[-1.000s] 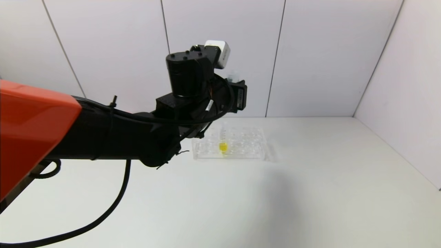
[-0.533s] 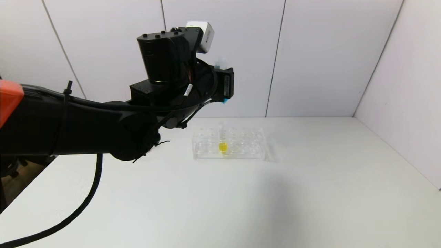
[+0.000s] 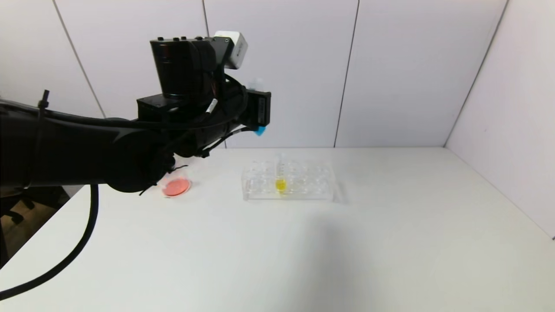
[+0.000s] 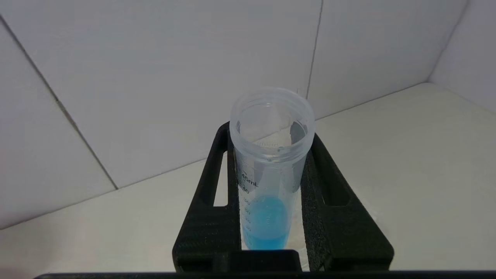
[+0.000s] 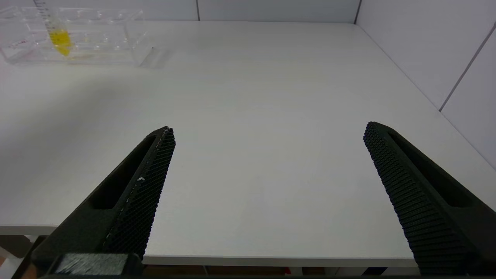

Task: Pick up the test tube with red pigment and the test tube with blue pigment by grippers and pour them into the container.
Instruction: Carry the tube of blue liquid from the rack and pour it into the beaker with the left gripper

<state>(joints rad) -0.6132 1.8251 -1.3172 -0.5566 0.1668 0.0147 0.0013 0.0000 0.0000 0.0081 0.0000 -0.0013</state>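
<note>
Head: left gripper (image 3: 259, 113) has swung from over the rack (image 3: 288, 182) toward the container (image 3: 175, 186), now uncovered well to the rack's left, reddish liquid already in it. Reads as carry-to-pour, red likely done. Arm held high, wrist level, tube upright; yellow tube (image 3: 280, 174) in the rack.

Left wrist: jaws clamped on the blue tube (image 4: 269, 182), uncapped, blue in the bottom.

Right wrist: right gripper (image 5: 267, 186) spread wide, empty, parked low, well clear of the rack.
</note>
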